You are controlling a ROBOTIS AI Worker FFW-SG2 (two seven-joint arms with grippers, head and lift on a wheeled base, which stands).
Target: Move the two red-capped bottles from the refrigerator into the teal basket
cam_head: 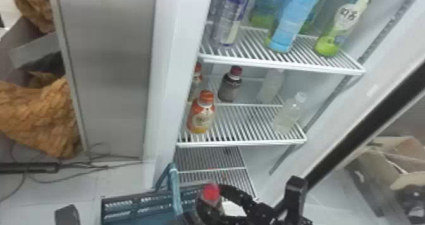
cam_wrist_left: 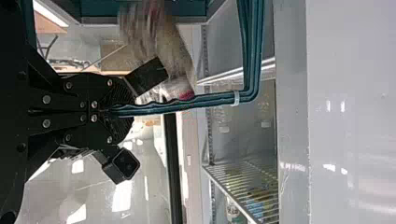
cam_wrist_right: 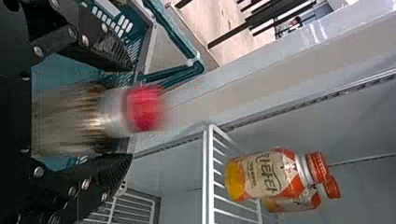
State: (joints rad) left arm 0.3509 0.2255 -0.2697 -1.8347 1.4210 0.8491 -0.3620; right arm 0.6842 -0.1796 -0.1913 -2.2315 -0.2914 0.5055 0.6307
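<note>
Note right gripper (cam_head: 216,203) nearest the camera, bottom centre, with released jaws spread either side of blurred red-capped bottle (cam_head: 211,192), at right end of teal basket (cam_head: 144,205). Note left gripper (cam_head: 186,220), bottom edge, clenched on basket handle (cam_head: 174,183). Find orange bottle (cam_head: 201,117) upright, centre.

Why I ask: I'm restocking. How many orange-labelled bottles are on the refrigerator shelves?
2: a front bottle at left on the middle shelf, and a rear bottle behind it, partly hidden by the refrigerator frame. More may be hidden.
</note>
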